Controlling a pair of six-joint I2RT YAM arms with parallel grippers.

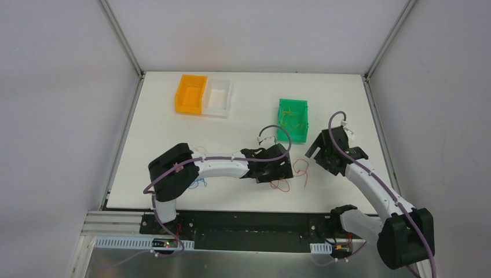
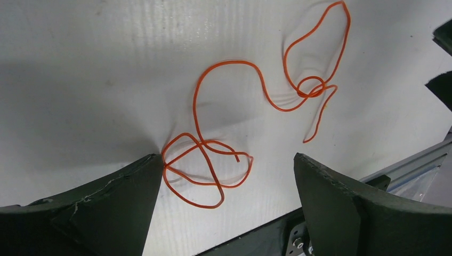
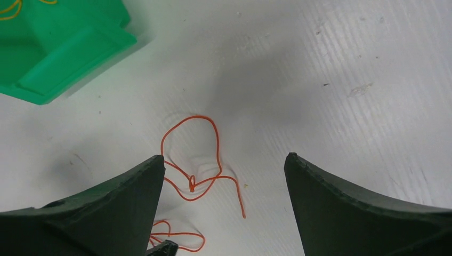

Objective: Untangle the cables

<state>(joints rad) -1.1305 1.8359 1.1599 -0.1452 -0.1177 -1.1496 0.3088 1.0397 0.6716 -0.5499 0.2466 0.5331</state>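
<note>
White tabletop (image 1: 249, 92) lies under both your arms. Your left gripper (image 2: 226, 157) has its fingers spread wide, holding nothing, above a looped orange cable (image 2: 229, 62) near the table's front edge. Your right gripper (image 3: 224, 157) is spread too, over another loop of it. The green bin (image 3: 69, 48) sits near, with bare table to its right.

Three bins (orange (image 1: 189, 108), white (image 1: 215, 112), green (image 1: 293, 102)), two arms (image 1: 220, 165) (image 1: 376, 185), cables (image 2: 203, 144) uncountable.
</note>
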